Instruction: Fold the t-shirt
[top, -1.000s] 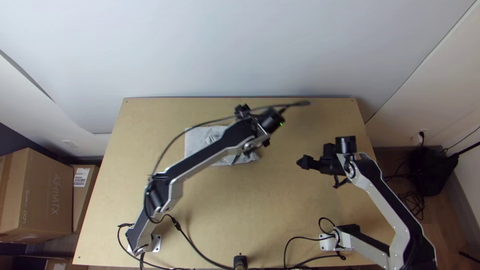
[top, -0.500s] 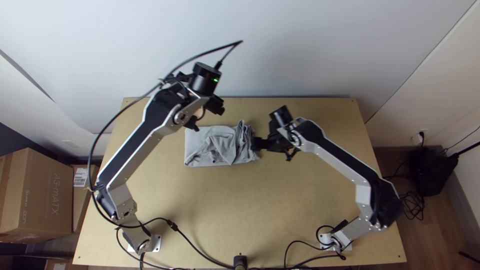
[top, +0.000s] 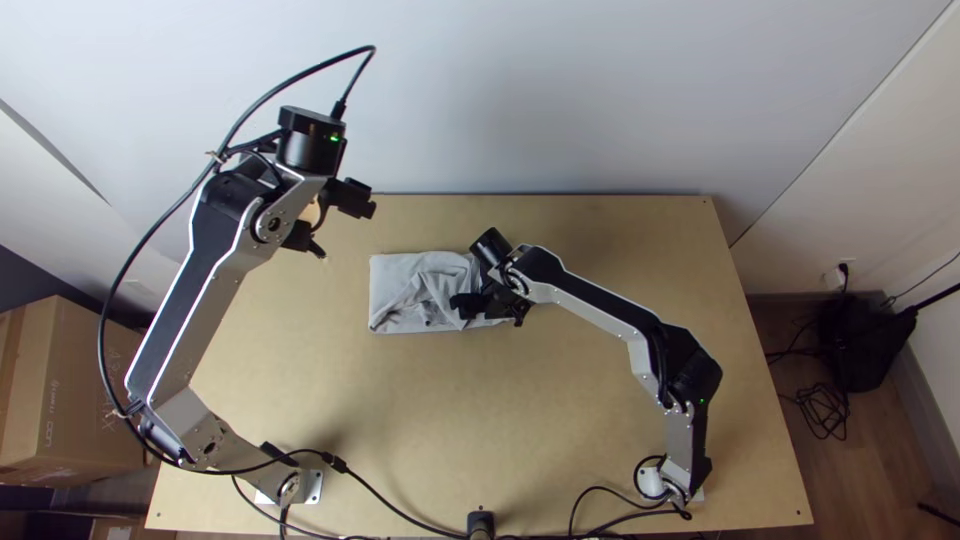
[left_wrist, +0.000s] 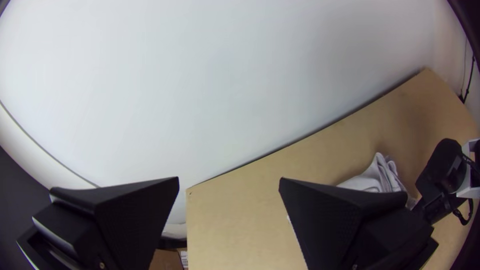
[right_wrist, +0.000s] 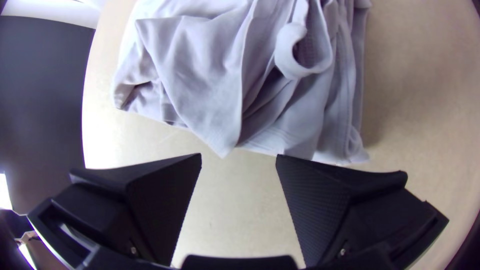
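The grey t-shirt (top: 398, 290) lies folded into a small, roughly rectangular bundle with loose wrinkles near the table's far side, left of centre. My left gripper (top: 334, 222) is open and empty by the table's far left corner, off to the left of the shirt. Over the bundle's right part is my right gripper (top: 468, 304). In the left wrist view, the left gripper (left_wrist: 229, 181) has its fingers wide apart, with the shirt (left_wrist: 371, 180) off beyond one finger. Bare table lies between the open fingers of the right gripper (right_wrist: 239, 156); the wrinkled shirt (right_wrist: 205, 75) is just beyond its tips.
Bare wooden table (top: 430, 410) stretches between the shirt and the near edge. A pale wall (top: 540, 100) rises behind the far edge. Cables (top: 390, 500) run along the near edge, beside a black post (top: 481, 522). Cardboard boxes (top: 70, 400) stand left of the table.
My left arm has swung from over the shirt to the far left, uncovering the bundle's left part. My right arm has moved left from the table's right side to over the bundle's right part.
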